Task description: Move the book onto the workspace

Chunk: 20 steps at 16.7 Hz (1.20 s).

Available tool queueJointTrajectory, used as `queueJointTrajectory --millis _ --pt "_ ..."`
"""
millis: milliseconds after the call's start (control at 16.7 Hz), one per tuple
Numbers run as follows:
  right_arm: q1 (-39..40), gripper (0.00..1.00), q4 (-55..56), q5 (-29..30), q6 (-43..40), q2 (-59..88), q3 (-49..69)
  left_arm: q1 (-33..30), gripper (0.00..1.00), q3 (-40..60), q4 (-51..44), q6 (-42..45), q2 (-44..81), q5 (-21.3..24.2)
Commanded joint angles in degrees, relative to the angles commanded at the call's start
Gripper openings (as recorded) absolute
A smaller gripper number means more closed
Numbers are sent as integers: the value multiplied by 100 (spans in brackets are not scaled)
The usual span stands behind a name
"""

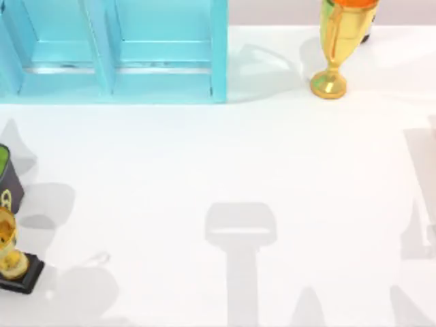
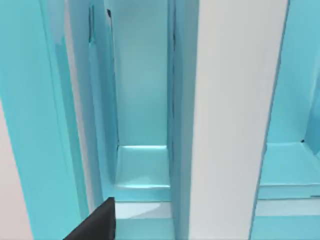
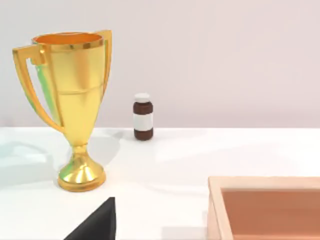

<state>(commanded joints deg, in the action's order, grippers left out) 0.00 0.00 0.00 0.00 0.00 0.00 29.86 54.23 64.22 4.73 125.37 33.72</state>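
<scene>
In the left wrist view, a tall white-grey band (image 2: 235,120) with a teal strip along one side stands upright among the compartments of the light blue shelf (image 2: 142,115). It looks like the front edge of the shelf's upright divider, seen from close up. A black part of my left gripper (image 2: 97,222) shows at the picture's lower edge, short of the shelf. The workspace is the broad white tabletop (image 1: 225,157). My right gripper (image 3: 97,222) shows as a black corner facing the gold trophy (image 3: 70,100).
The light blue shelf (image 1: 116,54) fills the table's back left. A gold trophy (image 1: 338,41) stands at the back right, with a small brown bottle (image 3: 143,116) behind it and a wooden tray (image 3: 265,205) nearby. A second trophy (image 1: 10,259) and a dark pot (image 1: 8,180) stand at the left edge.
</scene>
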Motion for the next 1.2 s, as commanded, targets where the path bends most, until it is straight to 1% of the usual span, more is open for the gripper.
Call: queueJointTrajectory --millis 180,420,660,1020,1200 --pt "0 100 0 0 0 0 0 -238 100 442 -323 -55 33 -243" --pt "0 100 0 0 0 0 0 -622 100 1459 -798 -105 575 -603" --pt "0 100 0 0 0 0 0 -673 100 2313 -1031 -107 1212 -643" --pt "0 100 0 0 0 0 0 -636 100 2471 -1029 -97 1394 -616" --pt "0 100 0 0 0 0 0 -636 77 2471 -1029 -97 1394 -616"
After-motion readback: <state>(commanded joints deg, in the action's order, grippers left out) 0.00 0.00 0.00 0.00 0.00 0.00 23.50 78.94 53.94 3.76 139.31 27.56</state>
